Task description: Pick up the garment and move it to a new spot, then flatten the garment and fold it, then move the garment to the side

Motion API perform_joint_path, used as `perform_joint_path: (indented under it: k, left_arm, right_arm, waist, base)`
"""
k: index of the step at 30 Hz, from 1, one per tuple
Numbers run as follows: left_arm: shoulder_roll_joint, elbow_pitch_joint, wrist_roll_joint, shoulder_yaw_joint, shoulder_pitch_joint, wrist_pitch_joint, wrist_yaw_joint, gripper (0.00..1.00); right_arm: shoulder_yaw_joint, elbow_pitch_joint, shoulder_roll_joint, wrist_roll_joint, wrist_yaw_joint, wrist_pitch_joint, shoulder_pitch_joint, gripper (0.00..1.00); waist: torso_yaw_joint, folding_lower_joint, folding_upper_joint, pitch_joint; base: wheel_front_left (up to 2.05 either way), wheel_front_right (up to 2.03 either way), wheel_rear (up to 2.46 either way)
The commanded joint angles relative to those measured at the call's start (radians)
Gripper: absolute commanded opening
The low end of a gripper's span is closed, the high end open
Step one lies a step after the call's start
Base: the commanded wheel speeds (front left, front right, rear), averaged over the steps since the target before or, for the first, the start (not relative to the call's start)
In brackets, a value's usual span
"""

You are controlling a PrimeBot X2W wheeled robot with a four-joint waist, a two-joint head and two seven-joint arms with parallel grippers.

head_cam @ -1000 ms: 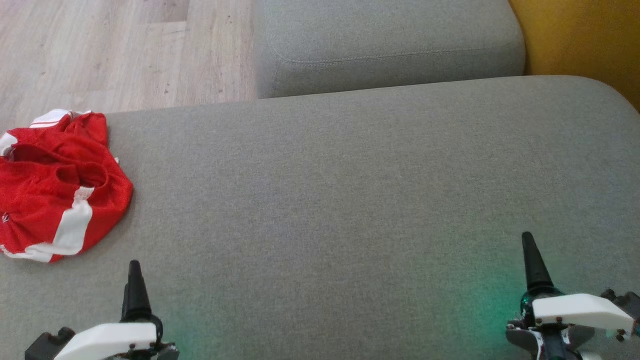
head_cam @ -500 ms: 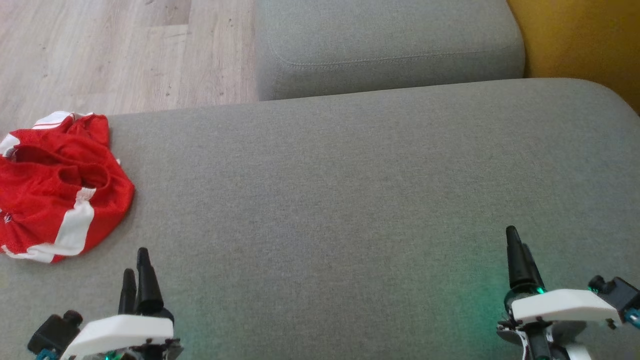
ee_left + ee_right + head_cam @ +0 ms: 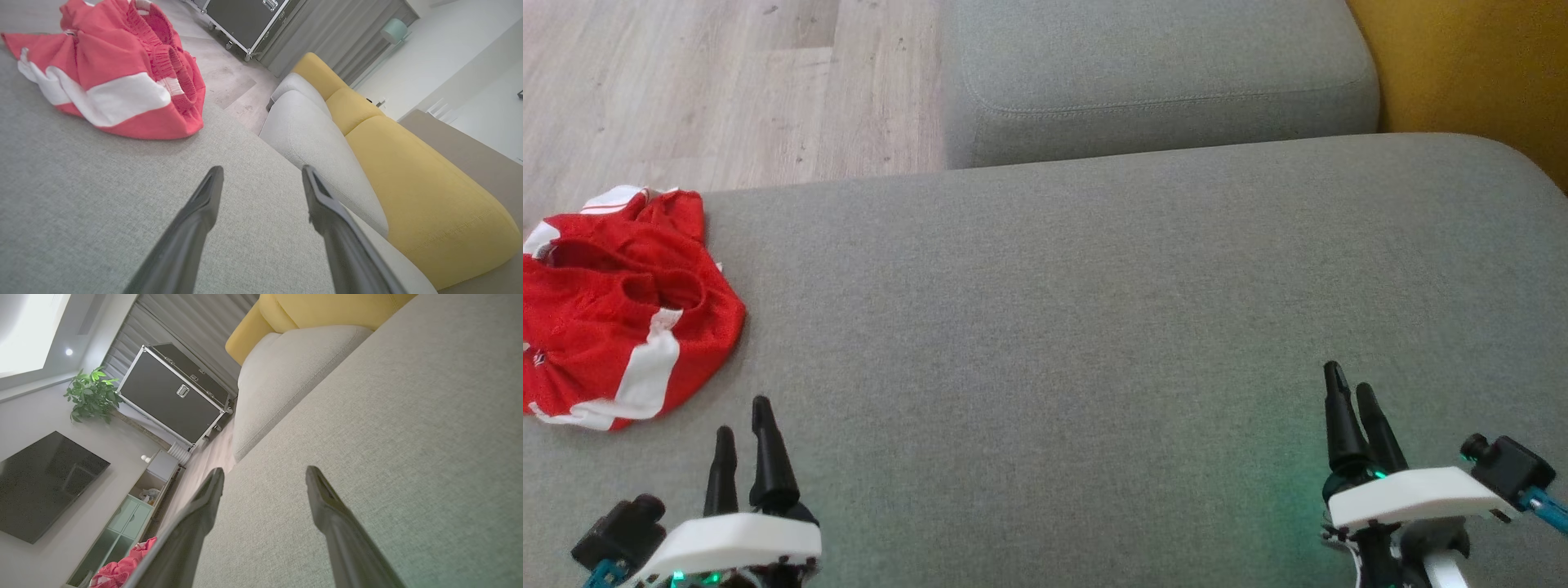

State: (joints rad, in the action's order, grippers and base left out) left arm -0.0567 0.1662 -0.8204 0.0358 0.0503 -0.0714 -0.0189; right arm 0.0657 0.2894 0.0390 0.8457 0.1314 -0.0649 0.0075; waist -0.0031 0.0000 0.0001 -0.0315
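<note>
Holds the left gripper (image 3: 742,418) low over the near left part of the grey seat cushion (image 3: 1054,327), its two dark fingers spread apart above bare fabric. Holds the right gripper (image 3: 1348,379) over the near right part of the same cushion, fingers likewise parted and clear of any cloth. Faces, farther along the cushion's left side, the red garment with white stripes (image 3: 621,318), crumpled in a loose heap on the cushion's far left corner and reaching its far edge. Has a strip of bare cushion between the left gripper's fingertips and the heap's nearest hem: near but not touching, with the garment ahead and to the left of those fingers. Sets the right gripper well apart from the garment, across the cushion's width. Shows, in the left wrist view, a gathered elastic waistband bunched along the heap's top. Looks past the cushion's far edge onto a pale wood floor (image 3: 727,90) at the left, a second grey cushion (image 3: 1160,73) in the middle and a yellow sofa section (image 3: 1462,65) at the right. Catches, well beyond the cushion, a black flight case (image 3: 171,396) and a potted plant (image 3: 92,394).
</note>
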Motion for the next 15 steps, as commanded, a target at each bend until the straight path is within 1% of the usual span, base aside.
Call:
perform_joint_path:
  k: [1,15]
  left_arm:
    - [-0.018,-0.045,0.039,-0.007,-0.024,-0.012,0.006,1.00]
    - [-0.032,-0.078,0.213,0.023,-0.009,-0.053,0.039,1.00]
  right_arm:
    - [0.022,-0.043,0.006,-0.036,0.000,-0.017,-0.064,1.00]
    - [0.064,-0.056,0.008,-0.206,0.000,-0.059,-0.065,1.00]
  waist:
    - [0.000,0.0000,-0.0001,-0.001]
    - [-0.002,0.0000,-0.0001,-0.019]
  base:
    - [0.00,0.00,0.00]
    - [0.00,0.00,0.00]
